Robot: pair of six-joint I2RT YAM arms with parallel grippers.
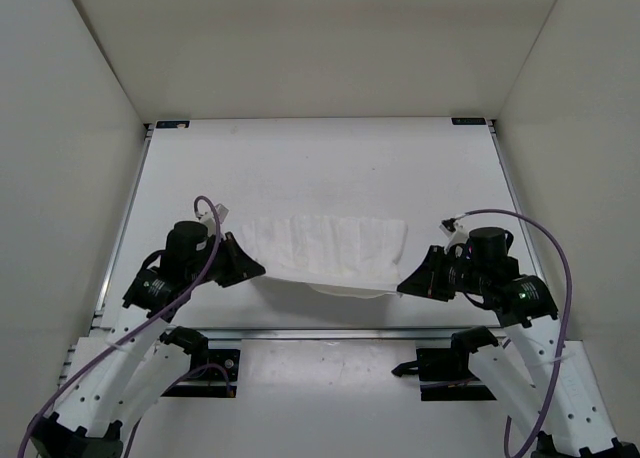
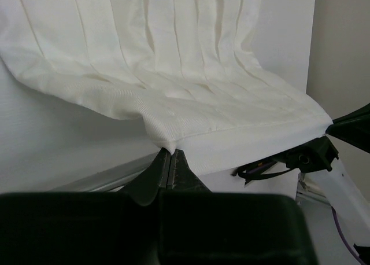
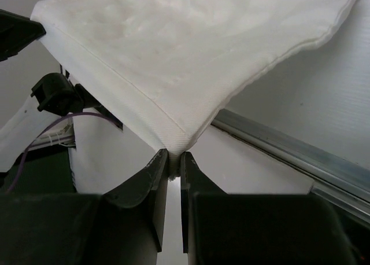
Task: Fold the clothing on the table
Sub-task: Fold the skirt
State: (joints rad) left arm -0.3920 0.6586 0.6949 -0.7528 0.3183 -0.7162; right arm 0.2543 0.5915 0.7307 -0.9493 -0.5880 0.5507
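Plain off-white panels close in the tabletop: a back wall, a left wall and a right wall, all bare. The light is soft and even, seemingly from overhead.

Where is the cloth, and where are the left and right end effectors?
cloth (image 1: 330, 244): top view, its flat middle.
left end effector (image 2: 170, 156): left wrist view, between fingertips pinching a corner.
right end effector (image 3: 174, 157): right wrist view, between fingertips pinching a corner.

Left end effector pinched closed; right end effector likewise, both facing inward.
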